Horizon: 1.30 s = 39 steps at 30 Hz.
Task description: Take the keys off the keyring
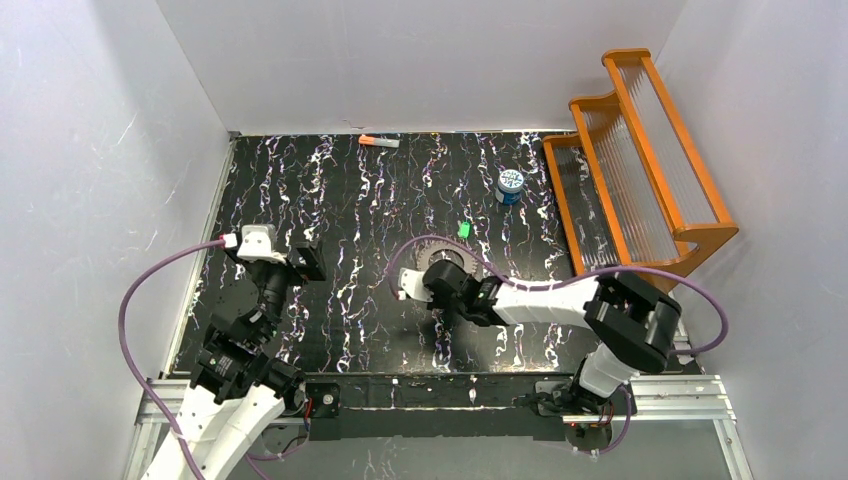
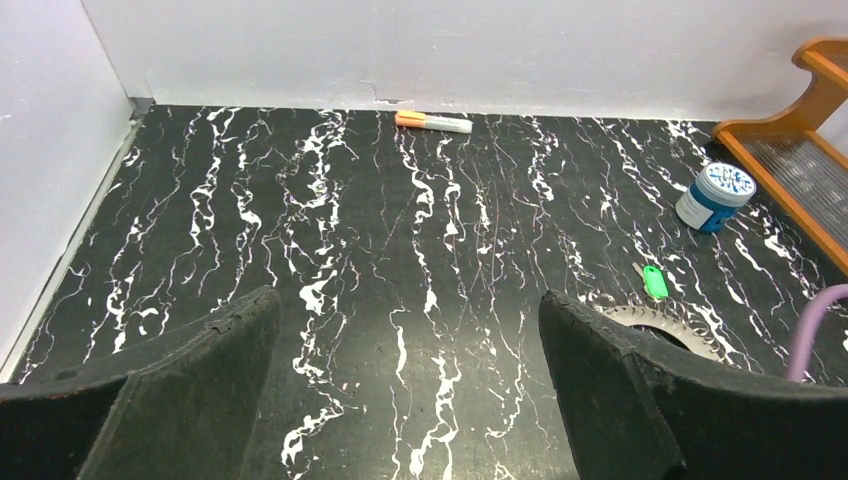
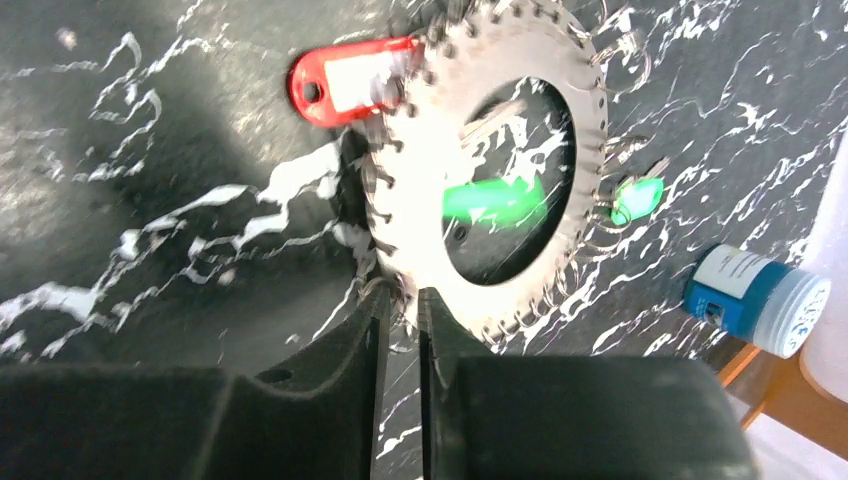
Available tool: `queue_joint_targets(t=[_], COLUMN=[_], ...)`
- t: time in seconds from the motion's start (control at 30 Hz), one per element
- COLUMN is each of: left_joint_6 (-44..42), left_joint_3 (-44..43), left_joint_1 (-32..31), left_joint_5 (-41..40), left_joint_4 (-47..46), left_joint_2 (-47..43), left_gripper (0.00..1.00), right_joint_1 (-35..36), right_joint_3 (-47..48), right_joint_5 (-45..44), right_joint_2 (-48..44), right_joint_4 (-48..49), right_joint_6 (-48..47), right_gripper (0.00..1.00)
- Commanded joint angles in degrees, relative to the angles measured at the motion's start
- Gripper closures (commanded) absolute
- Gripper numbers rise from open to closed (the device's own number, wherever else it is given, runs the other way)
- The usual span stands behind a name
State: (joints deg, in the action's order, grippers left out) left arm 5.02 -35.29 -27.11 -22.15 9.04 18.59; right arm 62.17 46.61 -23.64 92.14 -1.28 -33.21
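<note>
The toothed grey keyring (image 3: 420,170) lies mid-table, its near edge at the tips of my opening, empty right gripper (image 3: 400,300) jaws; it also shows in the top view (image 1: 452,260). A red key (image 3: 345,80) hangs at the ring's far left edge. One green key (image 3: 495,200) shows blurred through the ring's hole. A second green key (image 3: 638,197) lies just beyond the ring's right edge, and also shows in the top view (image 1: 464,229) and left wrist view (image 2: 655,282); I cannot tell if it is attached. My left gripper (image 2: 410,380) is open and empty, left of the ring (image 2: 660,322).
A blue-and-white canister (image 1: 510,186) stands behind the ring. An orange-and-grey marker (image 1: 378,141) lies by the back wall. A wooden rack (image 1: 640,160) fills the right side. White walls close the left and back.
</note>
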Motion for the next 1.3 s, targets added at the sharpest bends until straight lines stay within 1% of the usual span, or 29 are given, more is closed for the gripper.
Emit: queue_joint_targets(t=[0.0,0.2,0.3,0.37,0.43,0.5,0.57,0.6,0.67,0.77,0.87,0.97,1.03,1.2,1.27], left_joint_6=[-0.38,0.54,0.71,0.89,2.38,3.05,3.71,3.96,4.72,5.69,6.33,7.13,7.33,7.58,7.99], left_joint_3=[0.26,-0.40,-1.21,-3.02,-6.01,-8.51,-10.96,-12.23,-15.05,-18.71,-22.07,-24.32,-25.85,-28.55,-29.33], left_joint_1=[0.22,0.22,0.22,0.24,0.22,0.22,0.22,0.22,0.14,-0.32,-1.42,-2.73,-3.67,-5.07,-5.14], left_joint_5=[2.13,6.00,9.83,12.80,14.69,17.46,19.69,20.92,23.90,28.97,32.33,35.72,37.49,40.95,43.17], left_joint_4=[-1.20,-1.45,-1.61,-0.47,2.06,3.65,4.85,5.41,6.32,6.43,6.07,4.98,4.57,2.66,1.97], left_joint_2=[2.04,6.59,9.98,14.23,20.00,25.76,31.23,34.19,39.78,47.40,55.39,61.98,66.09,74.34,77.35], left_gripper=[0.02,0.02,0.02,0.02,0.02,0.02,0.02,0.02,0.03,0.07,0.10,0.14,0.18,0.25,0.30], right_joint_1=[0.58,-1.21,-5.48,-9.59,-13.67,-16.18,-18.89,-20.41,-24.26,-31.36,-37.99,-40.85,-42.09,-43.49,-43.68], right_joint_3=[-0.70,-1.76,-3.10,-4.16,-5.45,-6.49,-7.37,-8.11,-10.35,-14.52,-18.23,-20.19,-21.09,-21.43,-21.72], right_joint_5=[1.38,6.55,10.73,14.25,18.99,20.44,22.55,23.20,27.25,33.46,41.32,46.04,47.80,47.78,47.66], right_joint_2=[-6.54,-13.69,-16.69,-19.38,-21.90,-23.64,-24.79,-25.41,-26.77,-28.53,-27.07,-23.93,-21.99,-16.81,-14.54], right_joint_4=[-2.50,-2.95,-4.22,-4.42,-3.72,-3.30,-3.28,-2.77,-1.29,2.88,9.18,14.46,17.65,20.78,22.41], right_joint_6=[10.74,25.09,33.23,39.30,44.47,49.57,54.84,56.98,61.11,66.92,71.86,76.21,78.33,81.28,82.43], right_gripper=[0.71,0.45,0.33,0.24,0.22,0.17,0.14,0.13,0.14,0.21,0.26,0.29,0.30,0.31,0.32])
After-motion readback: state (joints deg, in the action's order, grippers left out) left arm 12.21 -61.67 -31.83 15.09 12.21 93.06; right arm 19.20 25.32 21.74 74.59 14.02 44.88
